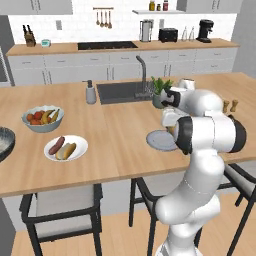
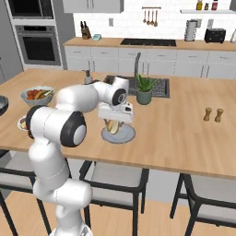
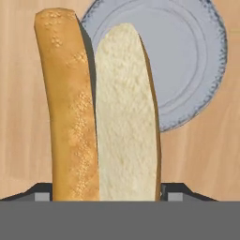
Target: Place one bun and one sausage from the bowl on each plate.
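Observation:
My gripper [image 2: 115,123] is shut on a bun [image 3: 103,112], which is held level just above the grey plate [image 3: 187,61]. The bun is split, with tan crust on one half and pale crumb on the other. The same grey plate [image 1: 156,142] lies on the island's near side, partly behind my arm. Further left, the white plate [image 1: 81,142] carries a sausage [image 1: 56,145] and a second bun [image 1: 68,150] side by side. The dark bowl [image 1: 3,142] is cut off at the left edge, its contents hidden. The other sausage is out of view.
A pale fruit bowl [image 1: 42,118] stands behind the white plate. The sink [image 1: 122,91], a soap dispenser [image 1: 90,93] and a potted plant [image 2: 144,87] sit behind the grey plate. Salt and pepper shakers [image 2: 213,115] stand to the right. Stools line the island's front edge.

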